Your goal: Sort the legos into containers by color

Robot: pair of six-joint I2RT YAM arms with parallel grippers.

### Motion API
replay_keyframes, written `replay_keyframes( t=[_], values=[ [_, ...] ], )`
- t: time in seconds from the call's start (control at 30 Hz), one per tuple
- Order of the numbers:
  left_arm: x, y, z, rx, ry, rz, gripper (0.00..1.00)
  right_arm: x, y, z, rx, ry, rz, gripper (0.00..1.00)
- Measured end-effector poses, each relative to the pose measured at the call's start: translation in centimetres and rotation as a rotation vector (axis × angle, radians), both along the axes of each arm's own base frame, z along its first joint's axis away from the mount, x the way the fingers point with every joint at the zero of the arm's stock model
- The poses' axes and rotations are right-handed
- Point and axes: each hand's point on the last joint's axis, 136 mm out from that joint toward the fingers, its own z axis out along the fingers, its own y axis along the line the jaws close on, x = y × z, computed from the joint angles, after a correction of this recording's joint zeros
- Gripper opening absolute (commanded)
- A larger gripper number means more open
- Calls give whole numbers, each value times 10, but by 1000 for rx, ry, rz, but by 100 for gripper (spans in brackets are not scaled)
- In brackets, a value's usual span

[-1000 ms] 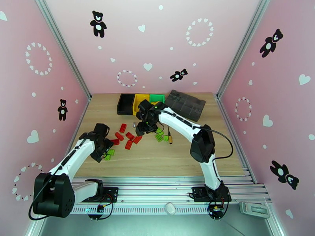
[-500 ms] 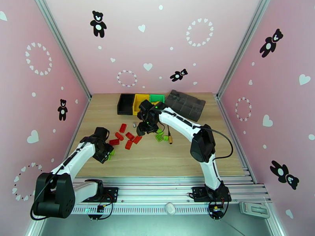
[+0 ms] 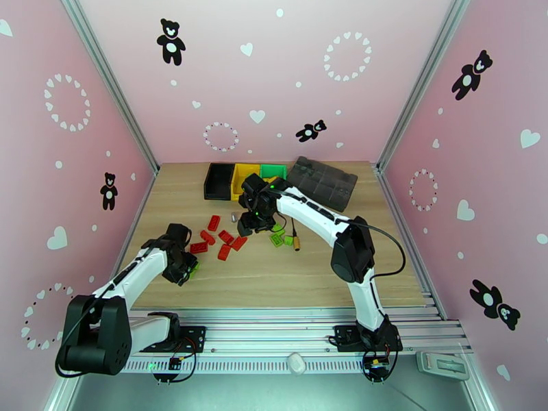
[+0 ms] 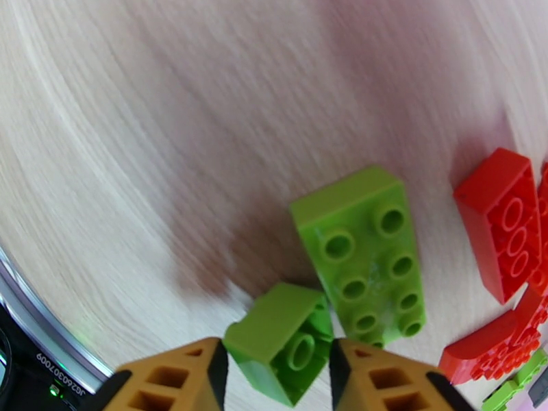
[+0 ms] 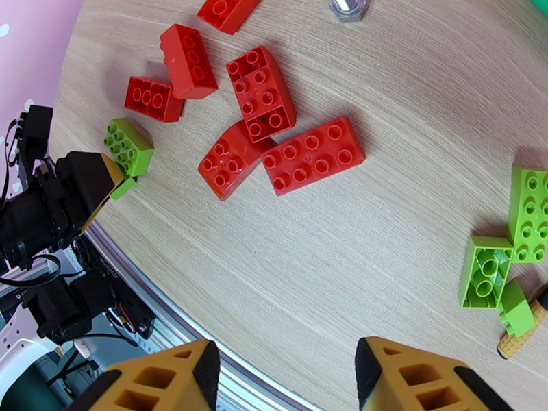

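Left gripper (image 4: 277, 368) clamps a small lime-green plastic studded brick (image 4: 281, 340) tilted on the wooden table (image 4: 137, 118), just beside a longer green brick (image 4: 363, 251). Lift straight (avoid dragging the neighbour), then carry to the far green plastic bin (image 3: 273, 170). Right gripper (image 5: 281, 368) hangs open, empty.

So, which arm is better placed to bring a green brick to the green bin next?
Left: the left pincer holds a small green brick; the right pincer is open above the red bricks.
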Motion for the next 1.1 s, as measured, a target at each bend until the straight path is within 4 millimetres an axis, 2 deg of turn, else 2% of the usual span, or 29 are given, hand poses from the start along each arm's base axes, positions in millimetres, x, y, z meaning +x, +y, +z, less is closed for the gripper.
replay_keyframes(
  t=[0.2,0.37,0.5,0.53,0.63,0.8,1.0,1.1],
  values=[
    [0,0,4,1,-4,-6,35,1,1,1,4,-1,-6,56],
    [12,-3,21,-9,-48,-32,31,4,1,2,18,4,-21,56],
    [19,-9,36,-44,-103,-47,30,14,-3,3,36,10,-53,55],
    [20,-10,38,-52,-112,-50,31,18,-5,4,41,12,-63,55],
    [21,-14,44,-71,-124,-65,45,30,-13,6,59,20,-103,55],
    [18,-16,43,-82,-112,-68,48,48,-25,7,75,21,-151,56],
    [6,-16,27,-93,-68,-40,50,45,-21,8,85,35,-153,56],
    [6,-17,21,-93,-50,-30,51,43,-19,9,92,40,-149,56]
  ],
)
